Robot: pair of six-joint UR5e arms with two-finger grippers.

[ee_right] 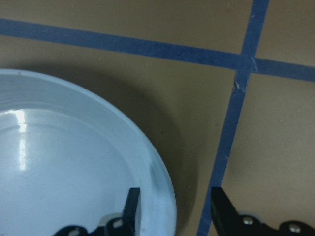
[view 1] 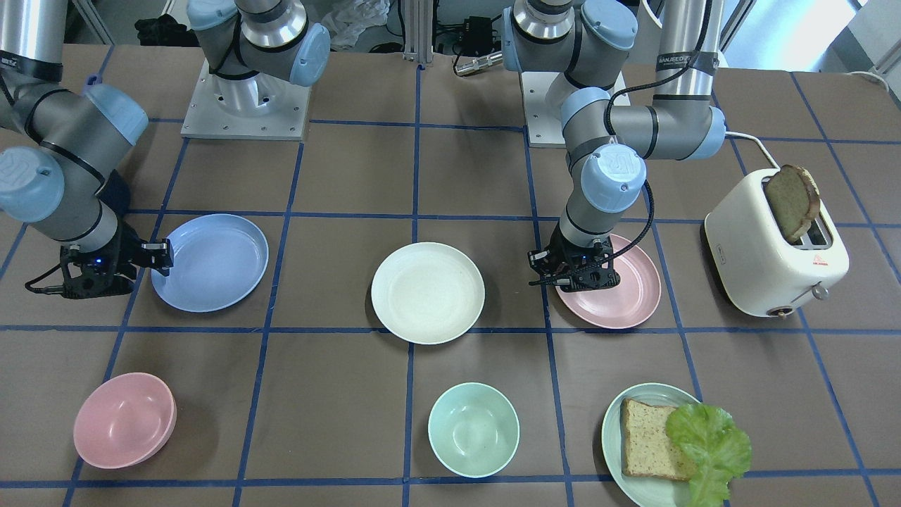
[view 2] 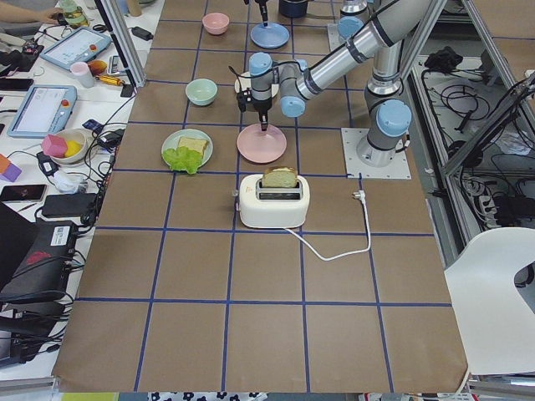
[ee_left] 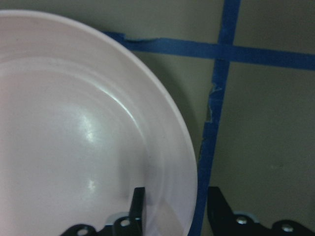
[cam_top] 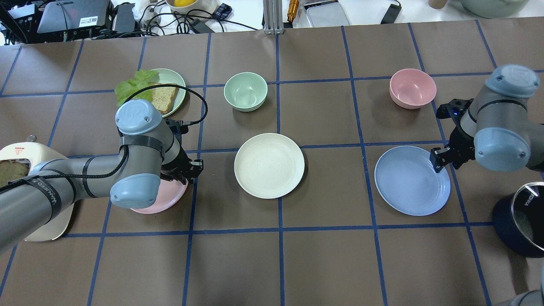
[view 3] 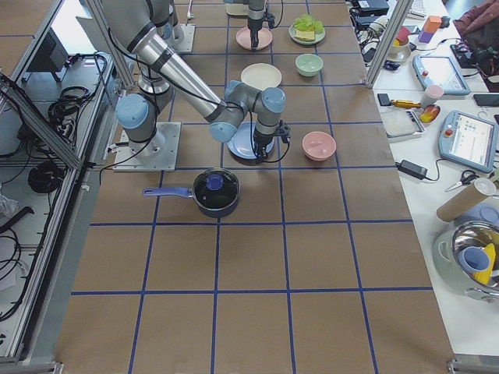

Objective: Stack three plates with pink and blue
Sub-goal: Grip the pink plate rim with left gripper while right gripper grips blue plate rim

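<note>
The cream-white plate lies at the table's middle. The pink plate lies on my left side and the blue plate on my right side, both flat on the table. My left gripper is open, low at the pink plate, with the rim between its jaws, one finger inside and one outside. My right gripper is open and straddles the blue plate's rim the same way. In the overhead view the left gripper is at the pink plate's inner edge. The right gripper is at the blue plate's outer edge.
A white toaster with a bread slice stands beside the pink plate. A pale green plate with bread and lettuce, a green bowl and a pink bowl line the far side. A lidded dark pot stands near my right arm.
</note>
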